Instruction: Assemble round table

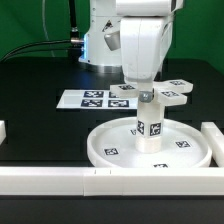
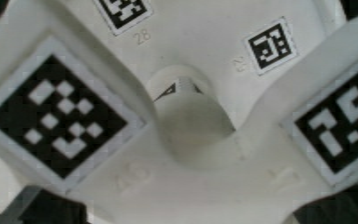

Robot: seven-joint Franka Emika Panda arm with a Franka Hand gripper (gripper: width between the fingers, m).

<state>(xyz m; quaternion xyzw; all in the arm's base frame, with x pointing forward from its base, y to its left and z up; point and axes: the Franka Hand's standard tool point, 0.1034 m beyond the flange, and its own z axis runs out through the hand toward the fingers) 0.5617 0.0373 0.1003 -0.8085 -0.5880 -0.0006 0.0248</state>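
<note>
The large round rimmed disc (image 1: 100,150) lies flat at the front of the table. The short thick cylinder (image 1: 150,128) stands upright on its middle, with tags on its side. The flat cross-shaped piece (image 1: 178,88) sits level on top of the cylinder, its tagged arms sticking out to both sides. My gripper (image 1: 147,96) comes straight down onto the centre of the cross and looks shut on it. In the wrist view the cross-shaped piece (image 2: 60,105) fills the picture at very close range. My fingers cannot be made out there.
The marker board (image 1: 85,99) lies behind the disc toward the exterior view's left. Long white border bars run along the front (image 1: 60,180) and the exterior view's right (image 1: 212,140). The arm's white body stands above the cylinder.
</note>
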